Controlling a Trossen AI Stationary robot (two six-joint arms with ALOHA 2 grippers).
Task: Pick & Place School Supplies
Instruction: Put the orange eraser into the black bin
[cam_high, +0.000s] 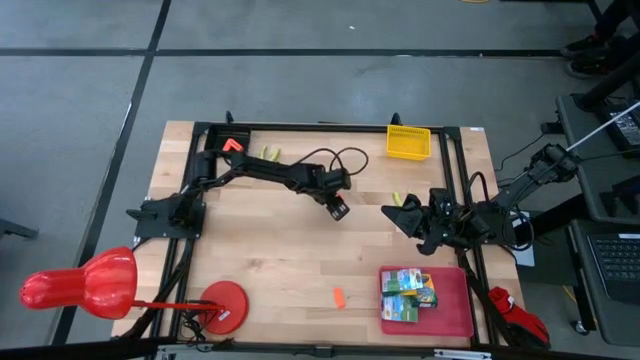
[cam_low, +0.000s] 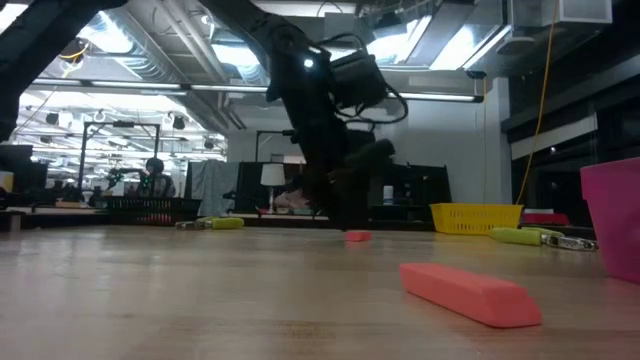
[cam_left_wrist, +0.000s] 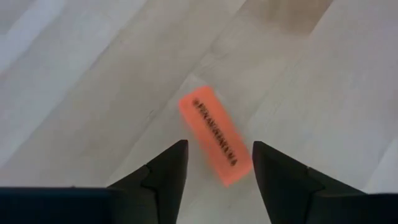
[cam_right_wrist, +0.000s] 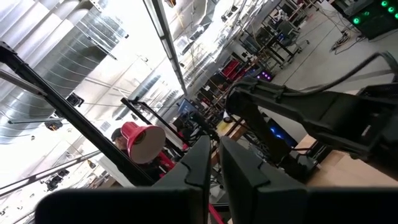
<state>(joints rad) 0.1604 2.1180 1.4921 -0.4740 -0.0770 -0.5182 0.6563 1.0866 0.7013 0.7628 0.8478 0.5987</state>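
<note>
A small orange stub (cam_left_wrist: 214, 134) lies flat on the wooden table, its near end between the fingers of my open left gripper (cam_left_wrist: 217, 146), which slants down over the table's middle (cam_high: 340, 210). In the high view the gripper hides this stub; the low view shows it below the gripper (cam_low: 357, 236). A second orange stub (cam_high: 338, 297) lies nearer the front edge. Crayon boxes (cam_high: 408, 295) lie in the red tray (cam_high: 455, 320). Yellow-handled scissor-like tools lie at the far left (cam_high: 270, 153) and near my right arm (cam_high: 400, 197). My right gripper (cam_right_wrist: 214, 155) is shut, raised at the table's right side (cam_high: 425, 222) and pointing up into the room.
A yellow mesh basket (cam_high: 408, 141) stands at the far edge, right of centre. A black frame (cam_high: 300, 127) runs around the table. A red lamp-like stand (cam_high: 222, 305) sits at the front left corner. Bare wood lies between the left gripper and the tray.
</note>
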